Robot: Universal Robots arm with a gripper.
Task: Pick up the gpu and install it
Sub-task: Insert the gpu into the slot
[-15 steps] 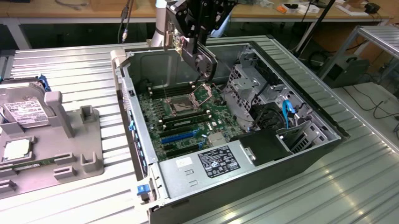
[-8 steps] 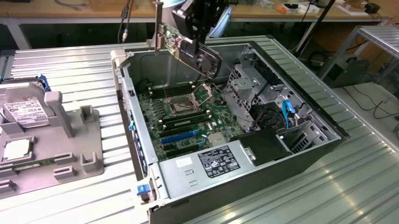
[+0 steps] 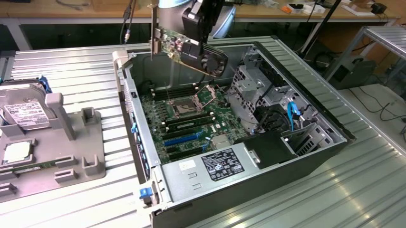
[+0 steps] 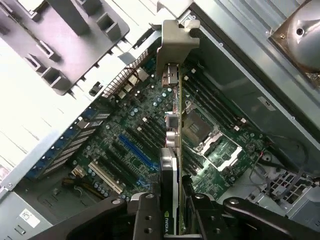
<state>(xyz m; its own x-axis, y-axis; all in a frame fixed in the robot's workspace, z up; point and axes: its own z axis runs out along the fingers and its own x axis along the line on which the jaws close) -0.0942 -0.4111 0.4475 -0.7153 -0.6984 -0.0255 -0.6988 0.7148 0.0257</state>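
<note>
While the end effector point(image 3: 201, 33) grips the gpu point(image 3: 180, 46) between its closed fingers, we see the card hanging in the air above the open computer case point(image 3: 317, 123). It sits over the part of the motherboard point(image 3: 209, 118) around the processor socket point(image 3: 188, 107) and touches nothing below.

Its long axis runs from the silver bracket point(image 3: 153, 33), which stands above the case's rear wall point(image 3: 130, 95) at the exterior view's left, to the black fan end. That end dips lower and points toward the drive cage point(image 3: 252, 85).

We judge that the fit depends on the blue expansion slot point(image 3: 180, 140). It lies below the card and further toward the power supply point(image 3: 212, 165), well apart from the card's lower edge. The card also looks tilted against the board rather than level with it.

Around the card, the rear wall sits under the bracket, and the drive cage stands near the fan end.

On the worktop point(image 3: 355, 190), at the exterior view's left, a hard drive point(image 3: 25, 116) rests on a grey tray point(image 3: 82, 152), well apart from the case.
</note>
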